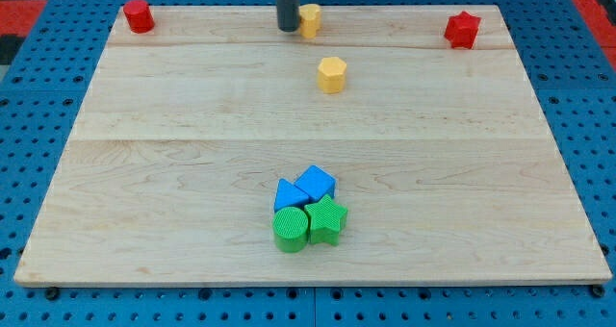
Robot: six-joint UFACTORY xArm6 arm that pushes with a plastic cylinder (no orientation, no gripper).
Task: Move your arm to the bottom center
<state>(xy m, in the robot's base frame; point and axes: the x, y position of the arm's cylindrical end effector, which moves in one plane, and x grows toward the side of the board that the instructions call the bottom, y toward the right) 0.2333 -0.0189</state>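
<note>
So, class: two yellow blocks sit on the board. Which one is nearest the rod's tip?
The yellow block at the view's top, right beside my tip on its right. The yellow hexagon sits apart, lower down the board.

Straight dark grey rod, smooth, cylindrical; my tip [288,28] blunt, slightly flared.

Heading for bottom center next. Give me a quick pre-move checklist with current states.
1. My tip visible, at the view's top center: ok.
2. Tip free of the yellow block on its right: cannot tell, they look touching.
3. Yellow hexagon off a straight path down: ok, slightly right.
4. Bottom center free: not ok, the blue blocks, green cylinder and green star cluster there.
5. Red blocks out of the way: ok, top corners.
</note>
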